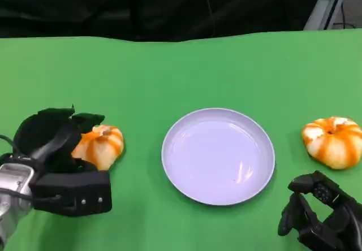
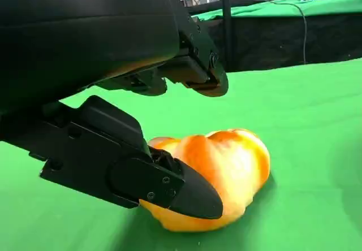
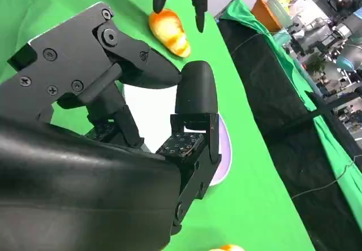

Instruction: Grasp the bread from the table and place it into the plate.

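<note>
I see the green table (image 1: 186, 70) with the pale lilac plate (image 1: 218, 155) at its middle, bare. My left hand (image 1: 59, 160) sits at the bread (image 1: 100, 146), which lies on the cloth just beside the plate's left side. In the left wrist view one finger (image 2: 164, 183) lies against the bread's near flank and the others arch over its top, apart from it, so I judge the hand spread around it, not yet gripping. My right hand (image 1: 319, 214) hovers near a second bread (image 1: 334, 142), its fingers curled in on nothing. I expect the bread to be light, soft and easily dented, so I'd take hold across its broad flanks, gently. It looks round, lobed like a pumpkin, glossy orange with pale stripes.
</note>
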Controlling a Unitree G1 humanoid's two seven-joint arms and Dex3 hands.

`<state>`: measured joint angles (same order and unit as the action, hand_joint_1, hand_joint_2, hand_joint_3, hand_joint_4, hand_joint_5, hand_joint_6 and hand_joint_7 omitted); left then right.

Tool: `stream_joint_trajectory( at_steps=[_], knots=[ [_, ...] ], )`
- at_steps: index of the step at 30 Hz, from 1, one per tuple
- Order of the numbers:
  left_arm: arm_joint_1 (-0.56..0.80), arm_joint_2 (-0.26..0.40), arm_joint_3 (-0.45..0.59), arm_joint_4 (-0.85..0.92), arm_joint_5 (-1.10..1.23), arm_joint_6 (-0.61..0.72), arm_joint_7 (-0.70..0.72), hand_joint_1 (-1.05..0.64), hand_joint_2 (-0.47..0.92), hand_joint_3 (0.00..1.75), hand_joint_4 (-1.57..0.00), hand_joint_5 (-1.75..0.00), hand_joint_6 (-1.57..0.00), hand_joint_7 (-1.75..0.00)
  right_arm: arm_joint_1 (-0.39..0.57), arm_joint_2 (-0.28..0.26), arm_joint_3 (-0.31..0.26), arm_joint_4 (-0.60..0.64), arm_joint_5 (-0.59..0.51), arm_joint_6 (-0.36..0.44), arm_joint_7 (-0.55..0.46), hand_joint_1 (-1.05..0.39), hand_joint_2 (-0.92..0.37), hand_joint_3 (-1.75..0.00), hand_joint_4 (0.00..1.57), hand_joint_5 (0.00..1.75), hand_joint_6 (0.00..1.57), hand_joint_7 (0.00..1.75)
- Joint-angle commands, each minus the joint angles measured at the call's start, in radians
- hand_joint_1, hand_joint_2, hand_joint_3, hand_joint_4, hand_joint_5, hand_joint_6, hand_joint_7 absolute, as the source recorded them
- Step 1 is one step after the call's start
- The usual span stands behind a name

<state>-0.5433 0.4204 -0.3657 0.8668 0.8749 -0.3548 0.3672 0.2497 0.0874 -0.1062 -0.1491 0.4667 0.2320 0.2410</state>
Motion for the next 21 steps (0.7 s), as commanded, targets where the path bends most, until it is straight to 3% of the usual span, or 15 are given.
stream_joint_trajectory(
  at_steps=[1,8,21],
  knots=[
    [-0.054,-0.006,-0.036,0.092,-0.015,-0.003,0.033,-0.89,0.92,0.06,-0.47,-0.02,-0.54,-0.01,-0.005,0.001,-0.002,-0.002,-0.006,-0.017,-0.009,-0.15,-0.53,-1.07,0.85,1.74,0.85,1.39],
    [-0.091,-0.028,-0.087,0.211,-0.034,-0.009,0.059,-0.90,0.92,0.09,-0.47,-0.01,-0.53,0.00,0.003,0.006,0.005,-0.008,-0.012,-0.021,-0.008,-0.16,-0.51,-1.09,0.84,1.74,0.84,1.39],
    [-0.093,-0.038,-0.121,0.252,-0.076,-0.008,0.050,-0.89,0.92,0.12,-0.47,-0.01,-0.52,0.00,0.009,0.010,0.003,-0.018,-0.004,-0.018,-0.005,-0.16,-0.52,-1.09,0.85,1.73,0.86,1.37]
  ],
)
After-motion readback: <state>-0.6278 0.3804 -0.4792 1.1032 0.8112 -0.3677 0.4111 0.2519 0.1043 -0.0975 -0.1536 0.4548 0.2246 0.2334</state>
